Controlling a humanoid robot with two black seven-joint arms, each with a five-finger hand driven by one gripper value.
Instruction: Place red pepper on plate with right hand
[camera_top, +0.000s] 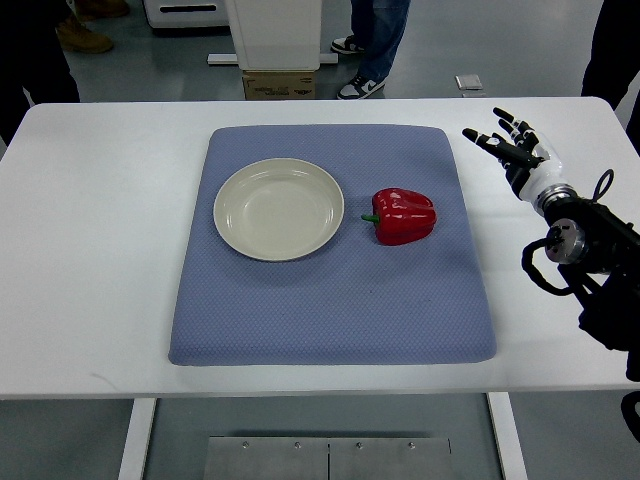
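A red pepper with a green stem lies on its side on the blue mat, just right of the plate. The cream plate sits empty on the mat's left half. My right hand hovers over the white table to the right of the mat, fingers spread and holding nothing, well apart from the pepper. Its arm comes in from the right edge. The left arm is out of view.
The white table extends around the mat on all sides. Beyond its far edge stand a person's legs and shoes, a white pedestal with a cardboard box, and another person's boot at top left.
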